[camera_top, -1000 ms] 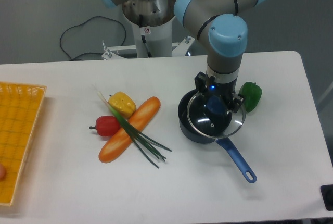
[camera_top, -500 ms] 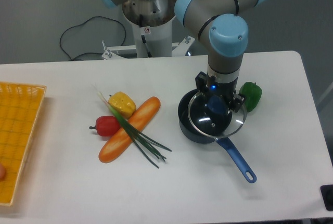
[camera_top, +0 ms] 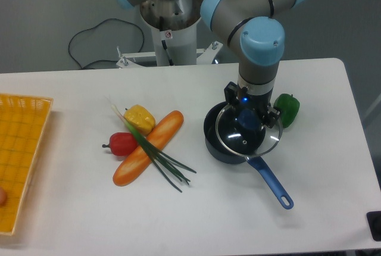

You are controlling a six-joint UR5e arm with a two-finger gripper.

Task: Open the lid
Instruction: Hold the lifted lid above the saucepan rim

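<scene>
One round glass lid (camera_top: 247,137) with a thin metal rim is seen tilted over one dark blue saucepan (camera_top: 229,140), its blue knob pinched by the tool (camera_top: 248,120).

Gripper (camera_top: 248,119) fingertips hidden behind lid (camera_top: 247,136) knob; yellow basket (camera_top: 21,149) cut by left edge; dark object (camera_top: 375,225) cut at lower right.

I am seeing the round glass lid (camera_top: 247,139) held tilted above the long-handled saucepan (camera_top: 221,146), vegetables lying left.
</scene>
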